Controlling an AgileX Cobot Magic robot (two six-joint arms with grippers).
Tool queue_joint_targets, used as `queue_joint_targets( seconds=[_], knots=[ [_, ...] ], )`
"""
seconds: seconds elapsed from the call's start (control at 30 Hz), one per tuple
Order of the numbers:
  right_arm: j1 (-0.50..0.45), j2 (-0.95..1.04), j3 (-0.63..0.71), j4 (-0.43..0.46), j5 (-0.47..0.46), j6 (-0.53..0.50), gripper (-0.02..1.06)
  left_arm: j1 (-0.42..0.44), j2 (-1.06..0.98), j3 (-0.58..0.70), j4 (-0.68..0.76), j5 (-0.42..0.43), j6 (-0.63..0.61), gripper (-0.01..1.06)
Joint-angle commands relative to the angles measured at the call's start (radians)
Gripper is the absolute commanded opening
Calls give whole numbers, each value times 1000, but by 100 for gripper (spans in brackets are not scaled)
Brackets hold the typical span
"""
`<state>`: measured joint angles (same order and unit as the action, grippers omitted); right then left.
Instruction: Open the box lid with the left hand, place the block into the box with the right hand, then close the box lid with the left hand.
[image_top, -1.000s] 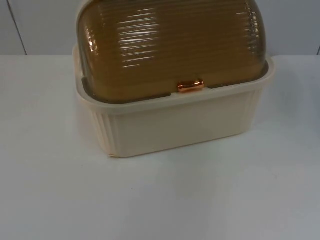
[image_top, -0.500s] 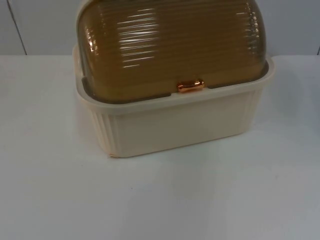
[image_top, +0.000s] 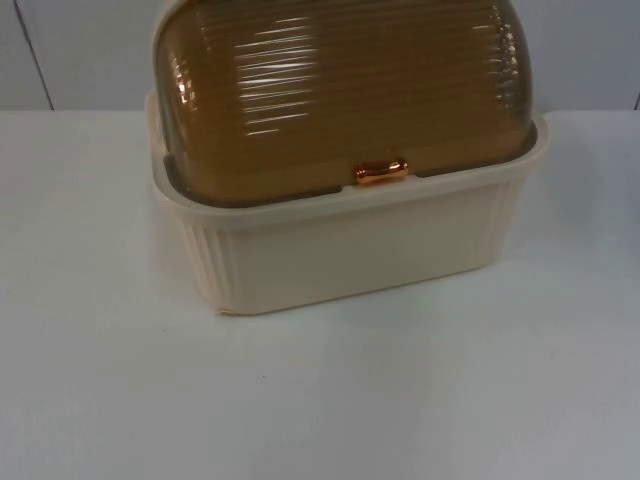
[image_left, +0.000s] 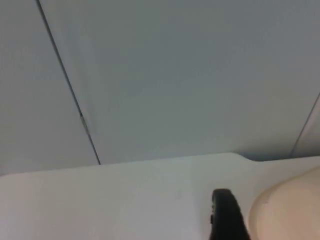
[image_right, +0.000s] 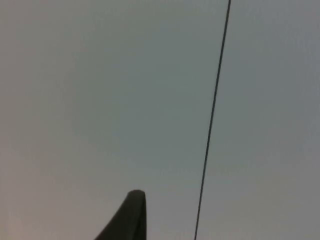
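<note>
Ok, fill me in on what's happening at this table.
Nothing is being handled at this moment. The cream box sits on the white table with its ribbed amber lid shut, the copper handle down at the front rim. The left claw is high above the table, away from the box, touching nothing. The right claw faces the grey partition wall. The lid is not yet opened.

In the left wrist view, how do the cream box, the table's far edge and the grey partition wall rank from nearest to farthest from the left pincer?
1. The cream box: nearest, but well away from the left pincer.
2. The table's far edge: ahead of the pincer.
3. The grey partition wall: behind that edge.
</note>
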<state>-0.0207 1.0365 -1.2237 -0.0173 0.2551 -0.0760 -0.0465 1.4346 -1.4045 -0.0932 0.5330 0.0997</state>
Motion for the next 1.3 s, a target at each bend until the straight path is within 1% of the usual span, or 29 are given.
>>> queue_joint_targets(
  seconds=[0.0, 0.03, 0.13, 0.2, 0.23, 0.27, 0.3, 0.33, 0.37, 0.4, 0.43, 0.47, 0.5, 0.57, 0.6, 0.77, 1.1, 1.27],
  knots=[
    [-18, 23, -3, -2, 80, 37, 105, 2, -21, 3, -12, -16, 1, 49],
    [-34, 43, -3, -2, 129, 53, 105, -3, -28, 3, -12, -16, 1, 49],
    [-51, 74, -3, -2, 152, 67, 105, -3, -44, 3, -15, -17, 18, 49],
    [-69, 111, -3, -6, 267, 61, 105, -3, -60, 3, -22, -15, 27, 51],
    [-69, 111, -3, -6, 267, 61, 105, -3, -60, 3, -22, -15, 27, 51],
    [-72, 122, -3, -6, 289, 61, 105, -3, -65, 3, -22, -17, 27, 52],
    [-77, 146, -3, -8, 372, 51, 105, -3, -74, 3, -22, -17, 27, 61],
    [-77, 158, -3, -4, 395, 35, 105, -3, -79, 3, -22, -17, 27, 70],
    [-77, 160, -3, -4, 398, 32, 105, -3, -81, 3, -22, -17, 27, 81],
    [-77, 160, -3, -4, 398, 32, 105, -3, -81, 3, -22, -17, 27, 81],
    [-77, 162, -3, -2, 390, 32, 105, -3, -81, 3, -19, -4, 27, 89],
    [-77, 160, -3, 3, 385, 32, 105, -3, -81, 3, -19, 5, 27, 94],
    [-75, 157, -3, 3, 389, 32, 105, -3, -81, 3, -14, 28, 27, 104],
    [-75, 157, -3, -4, 405, 32, 105, -3, -84, 3, -30, 73, 18, 105],
    [-75, 157, -3, -7, 418, 32, 105, -3, -87, 3, -41, 82, 9, 105],
    [-75, 157, -3, -7, 419, 32, 105, -3, -89, 3, -52, 76, -30, 105],
    [-75, 157, -3, -7, 423, 38, 105, -3, -91, 3, -56, 83, -30, 105],
    [-75, 157, -3, -2, 471, 43, 105, -3, -91, 3, -56, 79, -30, 105]
  ],
)
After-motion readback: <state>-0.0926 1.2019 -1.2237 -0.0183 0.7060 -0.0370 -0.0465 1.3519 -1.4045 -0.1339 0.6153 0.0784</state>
